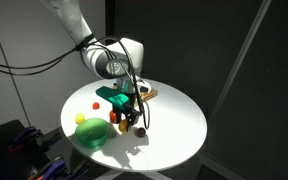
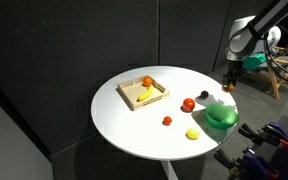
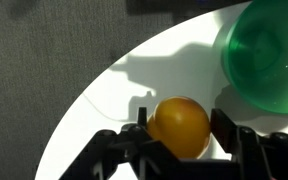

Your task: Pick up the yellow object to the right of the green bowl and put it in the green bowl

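The yellow object (image 3: 179,127) is a rounded orange-tinged lump that sits between my gripper's (image 3: 182,132) two fingers, and both fingers touch its sides. The gripper is well above the white table, beside the green bowl (image 3: 269,55), which lies at the upper right of the wrist view and is apart from the object. In both exterior views the gripper (image 1: 127,119) (image 2: 230,88) hangs next to the green bowl (image 1: 92,133) (image 2: 221,118). The yellow object is visible at the gripper in both of those views.
A square wooden tray (image 2: 144,92) holds an orange piece and a banana-like piece. A paler yellow-green ball (image 2: 192,133) (image 1: 80,119) and red pieces (image 2: 188,104) (image 2: 167,121) lie on the round white table (image 2: 134,125). The table edge is close to the gripper.
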